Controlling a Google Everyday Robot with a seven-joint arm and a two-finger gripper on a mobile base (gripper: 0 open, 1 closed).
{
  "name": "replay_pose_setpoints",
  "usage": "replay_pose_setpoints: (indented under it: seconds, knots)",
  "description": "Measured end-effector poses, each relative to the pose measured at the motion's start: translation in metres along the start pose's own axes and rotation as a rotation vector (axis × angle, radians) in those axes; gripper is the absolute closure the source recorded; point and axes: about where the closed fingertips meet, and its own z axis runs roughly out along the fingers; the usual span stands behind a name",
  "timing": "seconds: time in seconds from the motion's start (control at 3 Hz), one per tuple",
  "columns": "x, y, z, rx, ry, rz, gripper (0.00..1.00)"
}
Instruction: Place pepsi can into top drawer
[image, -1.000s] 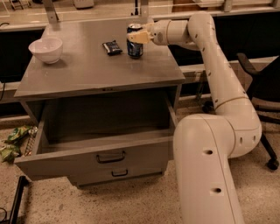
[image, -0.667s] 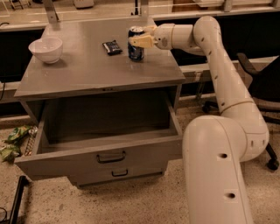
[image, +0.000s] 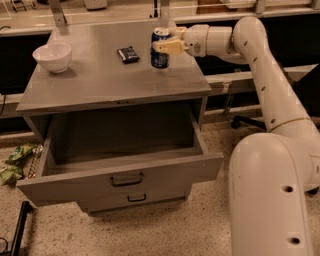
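The pepsi can is observed upright over the right part of the desk top, near the right edge and closer to the front edge than to the rear edge. Blue body and silver rim are noted. Its base is raised just clear of the surface.

The can is gripped by the end effector, which is brought in from the right side at about mid-height of the can. One cream finger is seen across the front face of the can; the other is hidden behind it. The end effector is thus recorded as closed narrowly around the can.

Just to the left of the can, apart from it, a flat dark snack packet is lying on the desk top. Near the left edge, well apart from both, a white bowl is set upright.

Below the front edge of the desk, the top drawer is pulled out towards the camera, its interior exposed and its dark handle seen on the front panel. Beneath it, the lower drawer is pushed in.

The white arm is extended from the robot body, which is stationed past the right front corner of the desk. Crumpled green wrappers are noted on the floor by the left side.
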Motion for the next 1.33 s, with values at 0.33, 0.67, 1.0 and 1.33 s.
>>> replay_pose_setpoints:
  seconds: [0.33, 0.67, 1.0, 1.33]
  knots:
    - [-0.014, 0.016, -0.014, -0.012, -0.005, 0.003, 1.00]
    - [-0.020, 0.039, -0.030, -0.018, 0.000, 0.025, 1.00]
    - [-0.010, 0.098, -0.049, -0.057, 0.011, 0.058, 1.00]
    - [-0.010, 0.098, -0.048, -0.057, 0.011, 0.058, 1.00]
